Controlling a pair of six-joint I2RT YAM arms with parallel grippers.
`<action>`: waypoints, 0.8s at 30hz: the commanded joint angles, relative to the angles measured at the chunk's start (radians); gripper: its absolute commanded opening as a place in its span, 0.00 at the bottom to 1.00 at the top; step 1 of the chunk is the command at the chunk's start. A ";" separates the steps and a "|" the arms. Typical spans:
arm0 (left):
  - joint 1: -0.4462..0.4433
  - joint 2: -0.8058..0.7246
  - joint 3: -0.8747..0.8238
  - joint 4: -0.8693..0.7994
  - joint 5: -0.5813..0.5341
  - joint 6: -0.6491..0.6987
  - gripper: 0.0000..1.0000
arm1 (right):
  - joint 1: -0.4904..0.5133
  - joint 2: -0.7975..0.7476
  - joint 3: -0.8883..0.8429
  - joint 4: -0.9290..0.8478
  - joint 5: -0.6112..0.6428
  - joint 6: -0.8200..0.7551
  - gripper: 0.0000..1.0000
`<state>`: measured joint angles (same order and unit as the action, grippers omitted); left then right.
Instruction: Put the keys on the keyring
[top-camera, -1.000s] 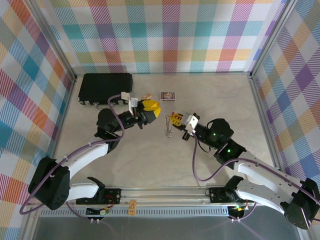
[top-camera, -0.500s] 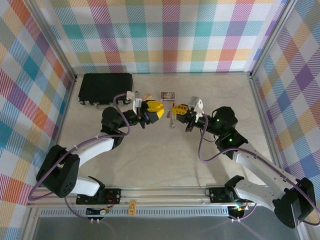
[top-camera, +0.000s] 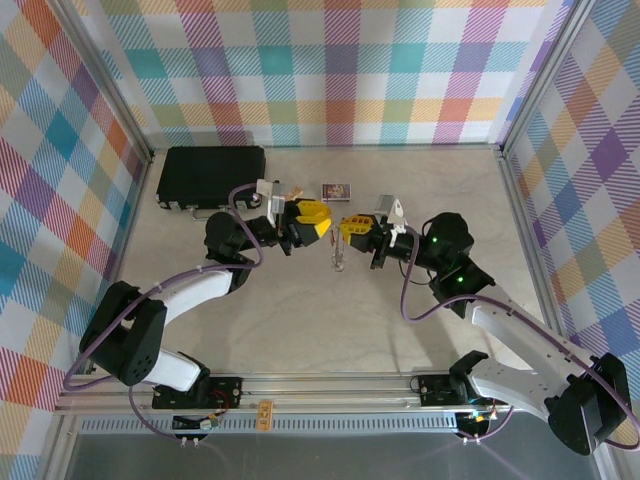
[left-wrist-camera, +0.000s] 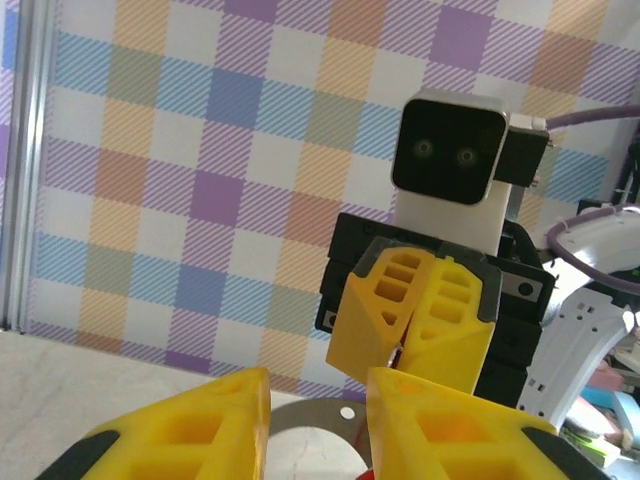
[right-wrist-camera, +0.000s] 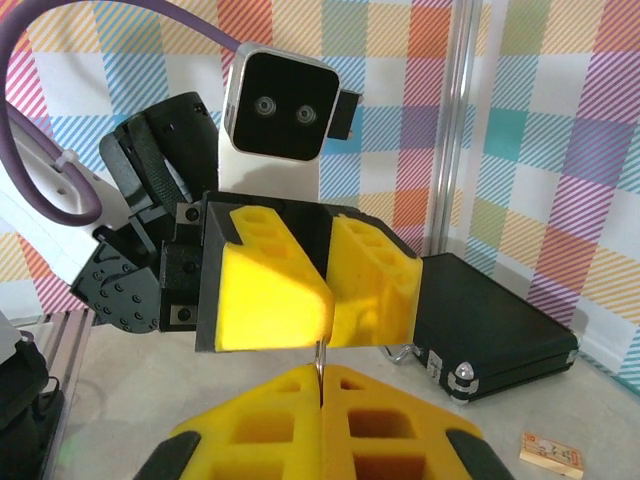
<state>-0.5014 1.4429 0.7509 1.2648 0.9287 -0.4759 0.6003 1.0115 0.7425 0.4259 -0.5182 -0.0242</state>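
My two grippers meet tip to tip above the middle of the table. The right gripper (top-camera: 352, 228) (right-wrist-camera: 320, 372) is shut on a thin grey metal edge (right-wrist-camera: 319, 355), the keyring (top-camera: 338, 257), which hangs just below the two tips. The left gripper (top-camera: 316, 222) (left-wrist-camera: 318, 388) has its fingers apart. The keyring's grey arc (left-wrist-camera: 318, 412) shows in the gap behind them, with a red speck (left-wrist-camera: 372, 470) at its lower edge. No grip by the left fingers shows. The keys hang below the right gripper's tips.
A black case (top-camera: 212, 175) (right-wrist-camera: 490, 320) lies at the back left. A small printed card (top-camera: 336, 189) (right-wrist-camera: 552, 452) sits just behind the grippers and a small tan piece (top-camera: 293, 192) beside the left wrist. Plaid walls close three sides.
The right gripper has held the hanging ring about in place. The left gripper has edged right, so the two now face each other closely.
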 joint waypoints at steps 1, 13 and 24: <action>-0.005 0.005 0.030 0.061 0.054 -0.009 0.31 | -0.010 0.010 0.039 0.036 -0.025 0.023 0.00; -0.023 0.025 0.045 0.065 0.092 -0.021 0.31 | -0.012 0.010 0.036 0.037 -0.030 0.033 0.00; -0.032 0.054 0.058 0.065 0.108 -0.026 0.29 | -0.017 0.002 0.030 0.048 -0.040 0.039 0.00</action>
<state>-0.5236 1.4933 0.7830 1.2861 1.0054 -0.4911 0.5919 1.0260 0.7425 0.4259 -0.5404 -0.0032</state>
